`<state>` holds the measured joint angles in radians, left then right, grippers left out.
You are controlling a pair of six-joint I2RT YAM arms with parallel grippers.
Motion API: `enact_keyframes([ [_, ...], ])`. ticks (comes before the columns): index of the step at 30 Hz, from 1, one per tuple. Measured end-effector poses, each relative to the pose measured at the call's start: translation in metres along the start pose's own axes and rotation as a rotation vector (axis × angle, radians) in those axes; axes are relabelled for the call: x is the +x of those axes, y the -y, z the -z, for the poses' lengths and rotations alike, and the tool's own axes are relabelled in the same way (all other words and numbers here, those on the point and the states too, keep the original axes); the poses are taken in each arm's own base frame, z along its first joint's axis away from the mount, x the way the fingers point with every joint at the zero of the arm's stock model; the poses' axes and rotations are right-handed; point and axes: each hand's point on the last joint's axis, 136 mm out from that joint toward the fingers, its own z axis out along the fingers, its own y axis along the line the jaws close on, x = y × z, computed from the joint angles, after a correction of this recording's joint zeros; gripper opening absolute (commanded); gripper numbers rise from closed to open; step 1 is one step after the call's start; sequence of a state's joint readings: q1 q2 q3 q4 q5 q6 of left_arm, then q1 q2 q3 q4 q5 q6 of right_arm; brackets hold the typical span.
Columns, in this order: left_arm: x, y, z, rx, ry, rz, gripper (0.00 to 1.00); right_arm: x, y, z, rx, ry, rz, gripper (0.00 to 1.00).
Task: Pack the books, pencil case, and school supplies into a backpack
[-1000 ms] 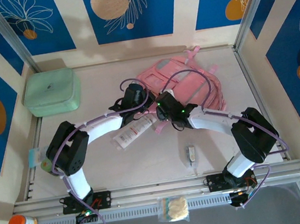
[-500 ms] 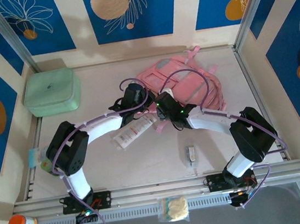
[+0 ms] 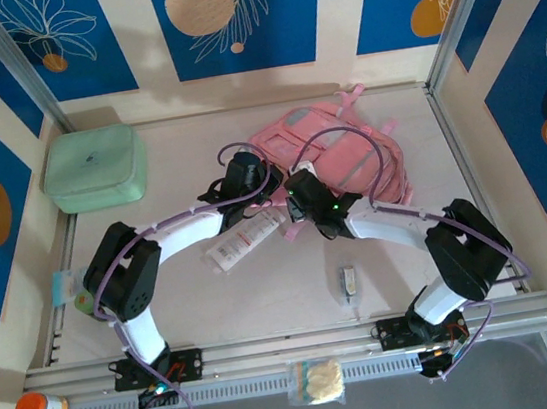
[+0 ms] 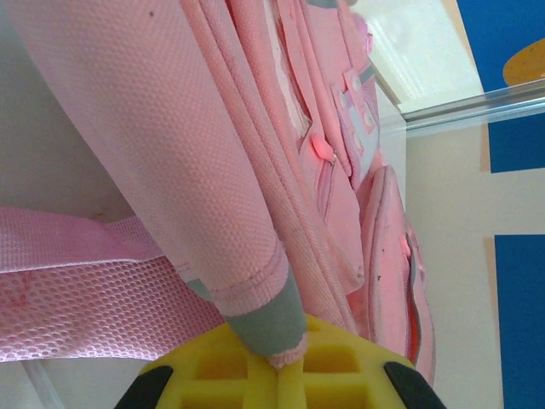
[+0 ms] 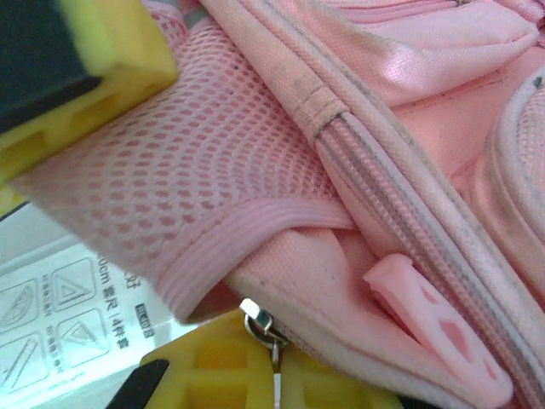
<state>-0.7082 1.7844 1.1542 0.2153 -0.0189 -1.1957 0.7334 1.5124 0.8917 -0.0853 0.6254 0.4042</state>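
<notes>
Left wrist, bottom centre: left gripper (image 4: 281, 375) clamps the backpack (image 4: 170, 153) by its grey-tipped tab (image 4: 266, 319); right gripper (image 5: 274, 379) pinches a metal zipper ring (image 5: 259, 319).

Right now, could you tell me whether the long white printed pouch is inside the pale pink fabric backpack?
Out: the pouch lies flat on the table beside the backpack.

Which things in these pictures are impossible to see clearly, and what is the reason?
Top view: inside of the backpack, covered by its own fabric.
Top view: marks on the small grey-white item, too small to read.
Right wrist view: print on the long white pouch, cut off by the left edge, partly under the backpack's mesh.
</notes>
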Motion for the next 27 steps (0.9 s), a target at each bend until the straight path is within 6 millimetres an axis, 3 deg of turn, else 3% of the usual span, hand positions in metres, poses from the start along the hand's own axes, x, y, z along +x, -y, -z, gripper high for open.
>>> enact_keyframes([
  [5,0.002,0.003,0.002,0.018,-0.026,0.003,0.00,0.004,0.001,0.016,-0.032,-0.010,-0.051,0.00],
  [12,0.013,0.002,0.003,0.028,-0.082,0.004,0.00,0.024,0.006,0.033,-0.086,-0.101,-0.133,0.00],
  [19,0.014,-0.008,0.003,0.008,-0.093,0.012,0.00,0.058,0.037,0.049,-0.041,-0.194,-0.228,0.00],
  [24,0.014,-0.013,0.003,0.001,-0.095,0.015,0.00,0.069,0.054,0.064,-0.017,-0.215,-0.271,0.00],
  [27,0.012,-0.013,0.002,0.001,-0.092,0.020,0.00,0.070,0.054,0.068,-0.054,-0.218,-0.270,0.00],
])
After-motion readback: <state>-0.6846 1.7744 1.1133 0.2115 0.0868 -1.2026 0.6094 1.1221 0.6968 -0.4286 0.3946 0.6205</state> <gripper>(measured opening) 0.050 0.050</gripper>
